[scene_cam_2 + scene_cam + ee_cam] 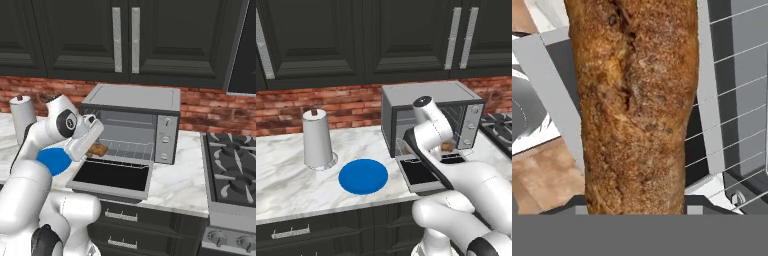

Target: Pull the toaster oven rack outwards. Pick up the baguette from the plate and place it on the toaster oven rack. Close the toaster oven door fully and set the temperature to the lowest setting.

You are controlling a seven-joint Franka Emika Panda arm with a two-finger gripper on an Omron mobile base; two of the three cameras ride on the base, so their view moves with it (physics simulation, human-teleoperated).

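Hand point(94, 148) clamped on baguette point(637, 105), at open toaster oven point(131, 100) mouth, above rack point(732, 100).

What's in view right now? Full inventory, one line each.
toaster oven: 1, grey-silver, on counter against brick wall
toaster oven door: 1, dark glass, dropped open flat
toaster oven rack: 1, silver wire, in the cavity
baguette: 1, brown, in the gripper at the oven mouth
plate: 1, blue, bare, on counter left of oven
paper towel roll: 1, white, upright beyond plate
stove: 1, dark burners, right of oven
cabinets: dark, above
gripper: 1, white arm, shut on baguette
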